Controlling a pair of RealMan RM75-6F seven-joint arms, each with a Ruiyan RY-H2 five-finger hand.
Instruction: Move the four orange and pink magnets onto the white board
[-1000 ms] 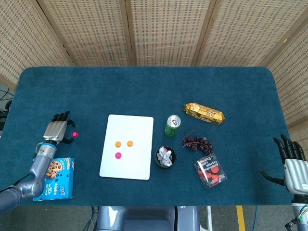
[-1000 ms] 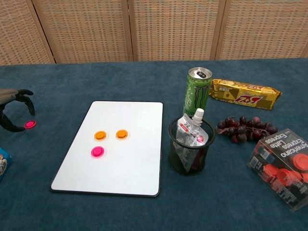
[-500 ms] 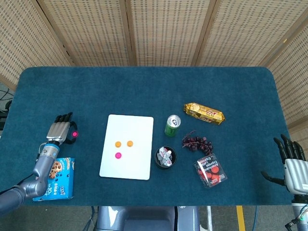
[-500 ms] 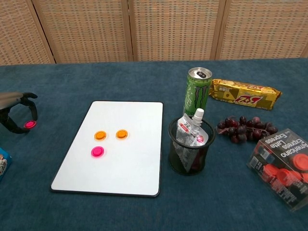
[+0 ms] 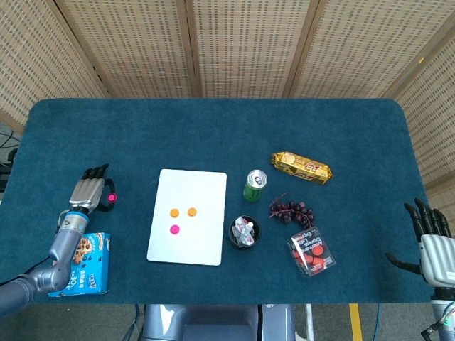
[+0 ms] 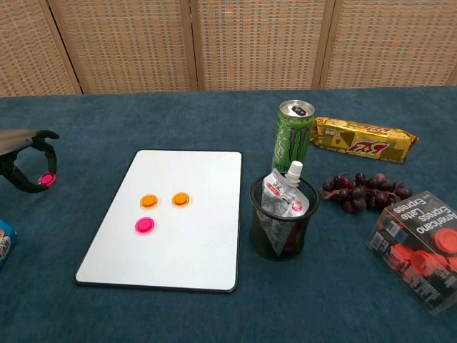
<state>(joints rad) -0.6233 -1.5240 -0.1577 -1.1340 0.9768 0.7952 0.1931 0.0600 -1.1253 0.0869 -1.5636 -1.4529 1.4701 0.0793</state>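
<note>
- The left hand (image 6: 25, 161) pinches the last small round pink magnet (image 6: 46, 179) between thumb and a fingertip, apparently lifted off the blue-covered bench (image 5: 213, 128), well to the left of the board.
- The flat white rectangular board (image 6: 193, 243) lies on the bench and already carries two round orange magnets (image 6: 148, 201) side by side and a second pink disc magnet (image 6: 144, 226) just below them, so this looks like the final transfer.
- The board's lower half is bare, leaving free room for the fourth magnet.
- The right hand (image 5: 430, 238) rests at the bench's far right edge, fingers spread and holding nothing, well clear of the work.
</note>
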